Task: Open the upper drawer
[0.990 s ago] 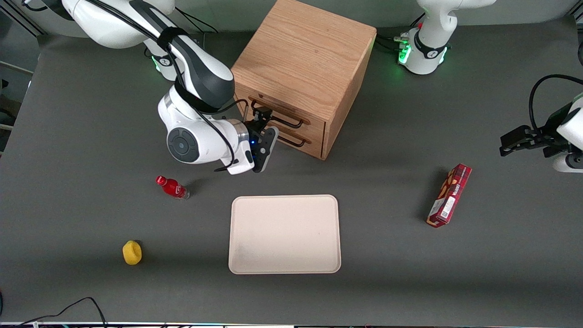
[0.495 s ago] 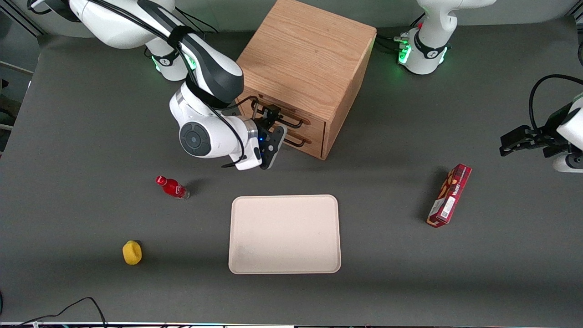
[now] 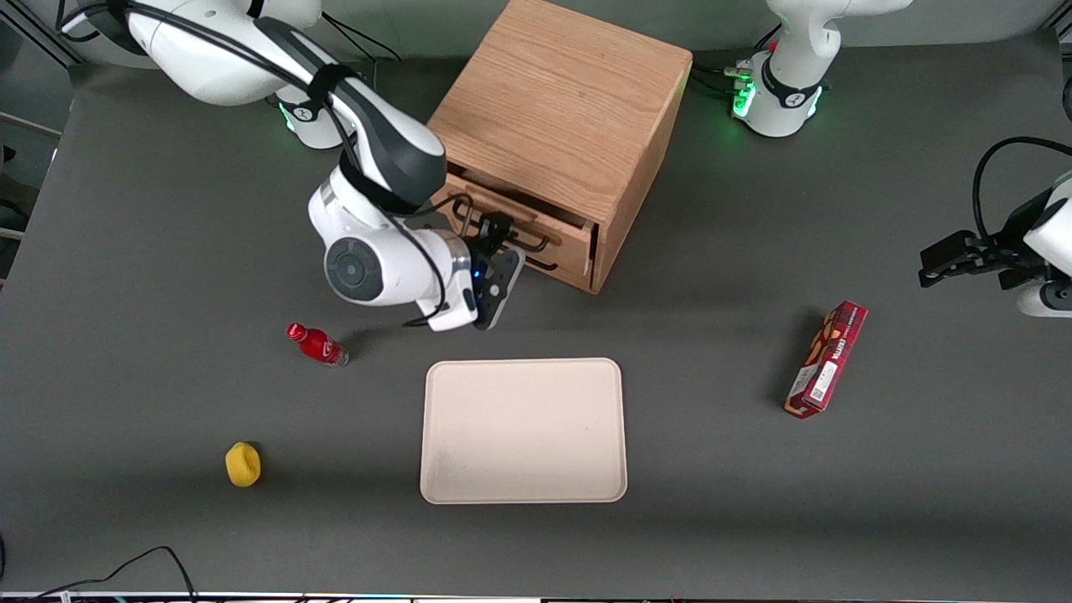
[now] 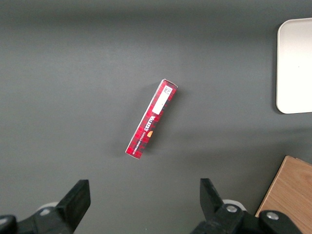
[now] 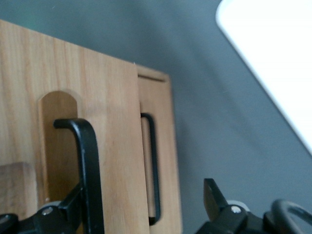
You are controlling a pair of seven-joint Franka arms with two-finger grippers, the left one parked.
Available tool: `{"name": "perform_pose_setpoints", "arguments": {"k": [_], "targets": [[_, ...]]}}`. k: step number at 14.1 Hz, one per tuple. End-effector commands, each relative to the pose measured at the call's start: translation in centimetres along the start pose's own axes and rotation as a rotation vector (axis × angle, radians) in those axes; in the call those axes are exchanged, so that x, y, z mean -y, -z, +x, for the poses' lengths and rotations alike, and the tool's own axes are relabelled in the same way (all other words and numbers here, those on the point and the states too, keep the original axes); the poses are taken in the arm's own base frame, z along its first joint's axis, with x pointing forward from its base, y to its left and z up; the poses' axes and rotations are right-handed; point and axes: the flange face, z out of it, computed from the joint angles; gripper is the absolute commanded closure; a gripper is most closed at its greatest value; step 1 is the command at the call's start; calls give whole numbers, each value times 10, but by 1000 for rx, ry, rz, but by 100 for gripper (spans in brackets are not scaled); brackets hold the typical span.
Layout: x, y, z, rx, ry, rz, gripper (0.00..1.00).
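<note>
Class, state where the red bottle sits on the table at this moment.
In the front view the red bottle lies on the grey table, nearer the camera than the gripper at the upper drawer, beside the cream tray.

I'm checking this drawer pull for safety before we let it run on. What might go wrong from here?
The gripper is at the wire handle of the upper drawer, which is only partly out of the oak cabinet. The handle is thin, so it may slip out and leave the drawer half open. An off-axis pull might jam the drawer or drag the cabinet. The tray lies nearer the front camera, where the arm's wrist might meet it.
</note>
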Motion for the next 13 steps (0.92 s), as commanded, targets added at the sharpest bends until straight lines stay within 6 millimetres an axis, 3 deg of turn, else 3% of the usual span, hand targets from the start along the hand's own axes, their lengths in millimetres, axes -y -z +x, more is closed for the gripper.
{"name": "perform_pose_setpoints", "arguments": {"k": [1,10,13], "targets": [[-27,9,16,-10,-16,-4,0],[-77,58,5,1,-64,-24,0],[-90,62,2,8,-66,-59,0]]}}
